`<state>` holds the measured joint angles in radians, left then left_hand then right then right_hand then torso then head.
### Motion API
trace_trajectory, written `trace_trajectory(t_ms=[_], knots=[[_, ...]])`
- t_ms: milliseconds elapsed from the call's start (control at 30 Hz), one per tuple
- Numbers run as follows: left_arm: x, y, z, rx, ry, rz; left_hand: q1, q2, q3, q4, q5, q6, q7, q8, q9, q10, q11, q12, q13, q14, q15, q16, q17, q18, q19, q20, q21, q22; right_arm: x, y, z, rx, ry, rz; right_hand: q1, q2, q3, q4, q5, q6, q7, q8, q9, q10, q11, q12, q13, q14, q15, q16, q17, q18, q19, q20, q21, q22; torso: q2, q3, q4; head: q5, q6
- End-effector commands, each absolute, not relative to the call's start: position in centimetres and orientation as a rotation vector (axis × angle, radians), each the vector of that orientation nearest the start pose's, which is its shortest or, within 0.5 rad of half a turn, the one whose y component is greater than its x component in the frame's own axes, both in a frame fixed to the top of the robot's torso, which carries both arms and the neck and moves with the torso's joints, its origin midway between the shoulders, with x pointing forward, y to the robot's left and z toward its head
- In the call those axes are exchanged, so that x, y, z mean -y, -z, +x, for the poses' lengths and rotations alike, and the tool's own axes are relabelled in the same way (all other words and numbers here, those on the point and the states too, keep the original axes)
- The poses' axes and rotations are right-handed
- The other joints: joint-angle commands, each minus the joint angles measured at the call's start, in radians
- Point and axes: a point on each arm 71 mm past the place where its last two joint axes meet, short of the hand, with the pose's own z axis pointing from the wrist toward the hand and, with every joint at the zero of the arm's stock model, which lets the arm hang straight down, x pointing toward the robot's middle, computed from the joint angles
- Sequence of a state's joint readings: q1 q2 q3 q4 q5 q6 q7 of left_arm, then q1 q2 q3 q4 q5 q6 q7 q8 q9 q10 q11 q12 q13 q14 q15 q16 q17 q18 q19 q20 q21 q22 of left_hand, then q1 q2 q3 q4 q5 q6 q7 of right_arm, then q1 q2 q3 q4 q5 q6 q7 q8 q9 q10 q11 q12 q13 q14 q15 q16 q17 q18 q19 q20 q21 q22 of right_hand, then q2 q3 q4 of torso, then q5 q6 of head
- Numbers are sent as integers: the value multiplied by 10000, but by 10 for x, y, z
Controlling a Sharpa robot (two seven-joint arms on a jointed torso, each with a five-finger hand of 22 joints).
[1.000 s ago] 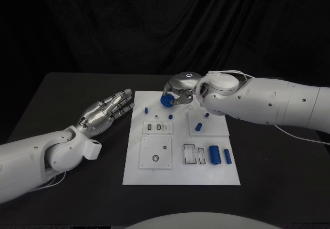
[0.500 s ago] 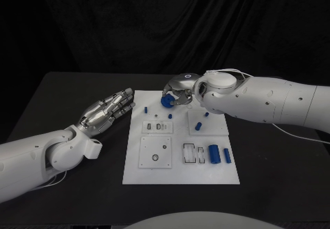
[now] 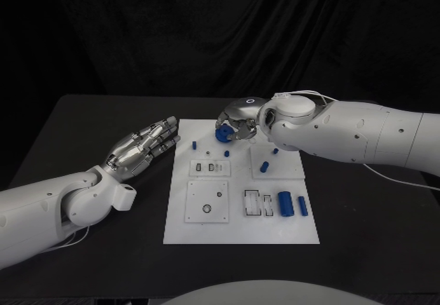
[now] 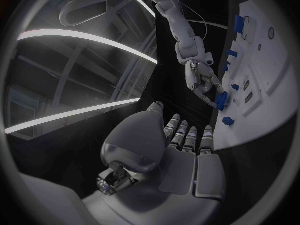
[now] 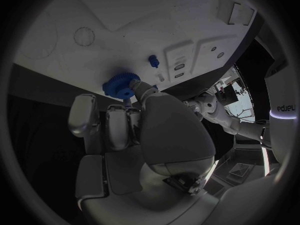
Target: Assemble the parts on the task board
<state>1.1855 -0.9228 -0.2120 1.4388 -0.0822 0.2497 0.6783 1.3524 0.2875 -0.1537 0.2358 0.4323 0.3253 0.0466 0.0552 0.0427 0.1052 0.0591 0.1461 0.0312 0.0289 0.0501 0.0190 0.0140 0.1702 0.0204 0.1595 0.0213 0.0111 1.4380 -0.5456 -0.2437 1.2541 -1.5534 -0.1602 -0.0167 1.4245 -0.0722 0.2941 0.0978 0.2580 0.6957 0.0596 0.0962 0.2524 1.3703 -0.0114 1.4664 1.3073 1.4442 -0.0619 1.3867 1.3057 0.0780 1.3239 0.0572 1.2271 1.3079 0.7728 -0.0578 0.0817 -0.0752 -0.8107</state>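
The left hand (image 3: 145, 145) hovers open and empty beside the board (image 3: 240, 235) — unmoved. At the board's far edge the right hand (image 3: 240, 121) still pinches the blue gear (image 3: 223, 133) (barely shifted) — likely not yet seated.

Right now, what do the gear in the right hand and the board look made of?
Blue gear: likely matte plastic, with an even colour, moulded teeth and no glint. Task board: probably white plastic or painted plate, smooth and matte, with crisp recessed pockets.
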Motion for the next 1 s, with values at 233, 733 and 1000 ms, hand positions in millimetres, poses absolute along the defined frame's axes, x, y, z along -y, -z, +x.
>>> trace_trajectory(t_ms=[233, 733, 1000], knots=[[-252, 221, 456, -14311, 20559, -8695, 114, 12, 86, 1, 61, -60, 39, 33, 9, -38, 67, -65, -11, 9, 87, -58, -9, 47, 1, 39, -38, -13, 116, 154, 538, -16735, -5302, -5951, -122, 129, 1, 139, -57, -70, -228, -117, -131, -151, -116, -119, 811, -87, -73, -105, -61, 190, -111, -98, -165, 133, -1, -9, 15, -7, -29], [-251, 223, 456, -14391, 20551, -8738, 115, 16, 104, -7, 65, -62, 42, 33, 9, -38, 67, -65, -11, 7, 89, -59, -10, 48, 0, 41, -39, -13, 111, 152, 536, -16427, -5557, -5994, -126, 136, -30, 144, -269, -303, -381, -226, -307, -146, -181, -127, 815, -105, -130, -149, -86, 199, -131, -156, -252, 118, 1, -3, 11, 7, -32], [-252, 224, 455, -14416, 20521, -8786, 116, 21, 120, -12, 69, -65, 43, 33, 9, -45, 66, -73, -13, 4, 90, -60, -11, 48, -3, 43, -42, -15, 116, 149, 536, -15970, -5686, -5809, -264, 120, -227, 258, -812, -1008, -342, -364, -662, -106, -217, -116, 840, -71, -168, -149, -48, 189, -77, -202, -287, 159, -3, -1, -2, 42, -31]])
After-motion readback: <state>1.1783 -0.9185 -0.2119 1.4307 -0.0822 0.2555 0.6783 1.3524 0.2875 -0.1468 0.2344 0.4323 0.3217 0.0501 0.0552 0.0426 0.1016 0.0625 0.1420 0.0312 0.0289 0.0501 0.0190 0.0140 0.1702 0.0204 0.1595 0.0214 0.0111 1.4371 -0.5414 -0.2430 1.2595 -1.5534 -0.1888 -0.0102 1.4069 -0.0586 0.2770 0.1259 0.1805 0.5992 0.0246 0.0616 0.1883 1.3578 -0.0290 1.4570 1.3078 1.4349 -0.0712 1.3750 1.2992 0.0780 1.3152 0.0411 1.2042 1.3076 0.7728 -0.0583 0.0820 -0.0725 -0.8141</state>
